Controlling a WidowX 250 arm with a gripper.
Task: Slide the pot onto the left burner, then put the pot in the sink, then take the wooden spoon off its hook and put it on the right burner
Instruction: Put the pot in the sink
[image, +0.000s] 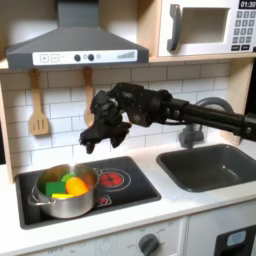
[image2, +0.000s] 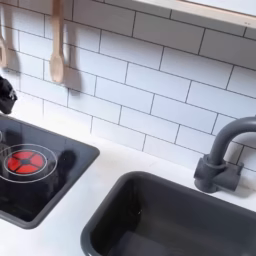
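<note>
The steel pot (image: 62, 203) stands on the left burner in the first exterior view, holding yellow, green and orange toy food. Beside it the right burner (image: 112, 180) (image2: 28, 160) shows red rings and is bare. The wooden spoon (image2: 57, 50) hangs from its hook on the tiled wall; in the first exterior view its handle (image: 88, 85) and part of its bowl show behind my gripper (image: 97, 140). My gripper hovers in front of the spoon's bowl, above the stove's back edge, and looks open with nothing in it. One dark finger (image2: 5, 95) pokes in at the second exterior view's left edge. The dark grey sink (image: 232, 182) (image2: 170, 215) is empty.
A slotted wooden spatula (image: 38, 110) hangs left of the spoon in the first exterior view. The dark arched faucet (image2: 220, 160) stands behind the sink. A range hood (image: 75, 45) and a microwave (image: 205, 28) overhang the counter. My arm (image: 190, 112) stretches across above the sink.
</note>
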